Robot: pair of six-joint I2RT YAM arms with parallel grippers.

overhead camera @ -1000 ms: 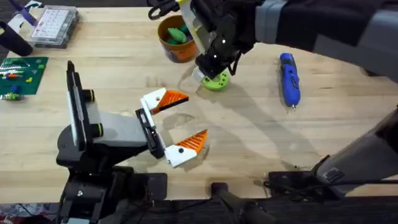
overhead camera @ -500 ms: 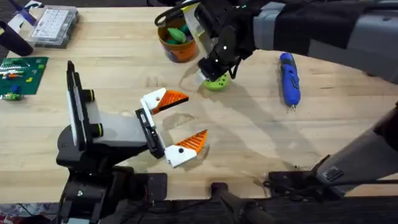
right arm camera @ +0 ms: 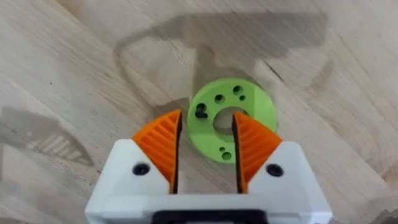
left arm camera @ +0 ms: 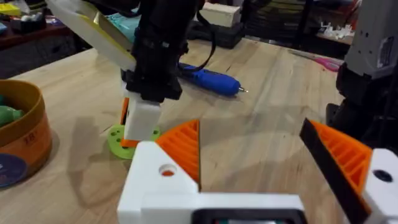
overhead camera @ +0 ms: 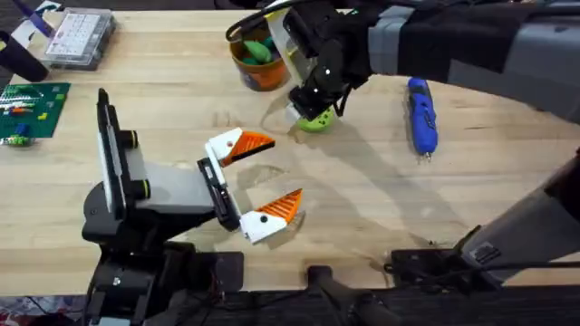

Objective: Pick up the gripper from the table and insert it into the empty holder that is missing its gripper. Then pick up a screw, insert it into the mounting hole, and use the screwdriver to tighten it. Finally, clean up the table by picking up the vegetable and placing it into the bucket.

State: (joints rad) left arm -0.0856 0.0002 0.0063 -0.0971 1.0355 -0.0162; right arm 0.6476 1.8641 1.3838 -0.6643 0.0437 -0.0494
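Observation:
My right gripper (overhead camera: 308, 110) points straight down over a flat green disc (overhead camera: 318, 124) with a centre hole and several small holes. Its orange pads (right arm camera: 163, 143) stand narrowly open astride one side of the disc (right arm camera: 250, 102), which lies on the table. The left gripper (overhead camera: 283, 170) hovers wide open and holds nothing, a short way in front of the disc (left arm camera: 117, 140). The blue screwdriver (overhead camera: 421, 113) lies to the right of the disc. An orange bucket (overhead camera: 264, 76) stands behind the disc and holds a green vegetable (overhead camera: 258, 50). The holder and screw are out of view.
A clear compartmented box (overhead camera: 80, 36) sits at the back left corner. A green circuit board (overhead camera: 32, 107) lies on the left edge. The right arm's dark body stretches across the back right of the table. Bare wood lies between the two grippers.
The right gripper has shifted slightly and settled lower over the green disc, covering more of it. The left arm, screwdriver and bucket have not moved.

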